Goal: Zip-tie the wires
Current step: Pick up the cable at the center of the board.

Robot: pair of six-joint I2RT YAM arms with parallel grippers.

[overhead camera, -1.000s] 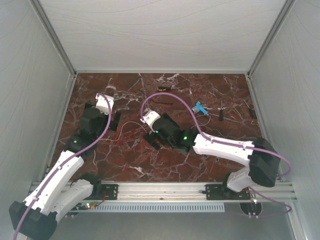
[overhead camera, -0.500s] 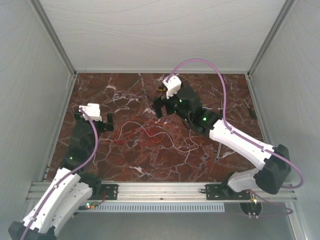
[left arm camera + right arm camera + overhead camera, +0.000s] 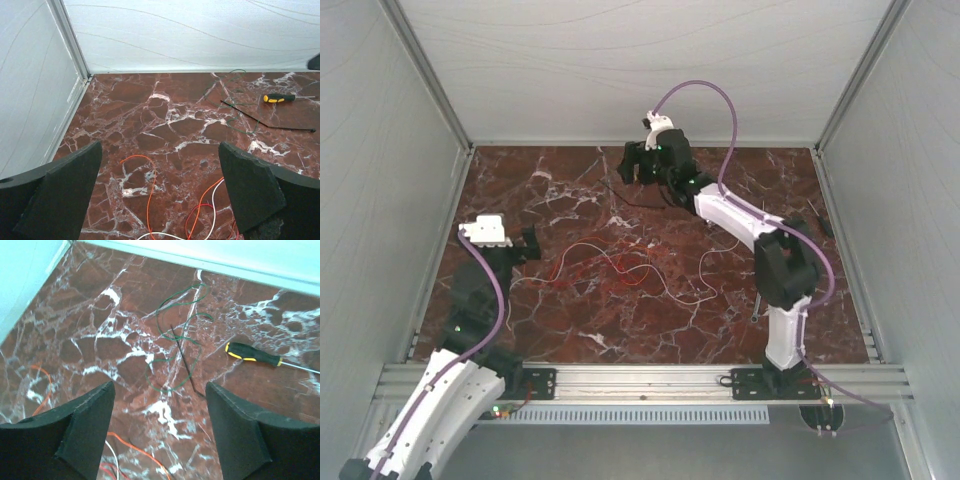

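Observation:
The wires [image 3: 605, 265], thin red, orange and white strands, lie loosely tangled on the marble mid-table. In the left wrist view the wires [image 3: 150, 187] run below and between my fingers. My left gripper [image 3: 527, 245] hovers at the left of the tangle, open and empty [image 3: 160, 145]. My right gripper [image 3: 632, 168] is stretched to the back of the table, open [image 3: 159, 386] with nothing between its jaws. Ahead of it lie a thin black strip [image 3: 183, 360] like a zip tie and a green wire loop [image 3: 172, 347]. Orange wire ends [image 3: 137, 447] show near its left finger.
A yellow-and-black screwdriver [image 3: 252, 354] lies at the back next to the green loop, also seen as the screwdriver [image 3: 279, 98]. A thin dark tool [image 3: 757, 303] lies at the right front, another dark item [image 3: 823, 222] by the right wall. White walls [image 3: 420, 150] enclose the table.
My right arm swung from the middle of the table up to the back edge, its jaws narrowing a little. My left arm rose a little and turned its gripper. The wires now lie uncovered.

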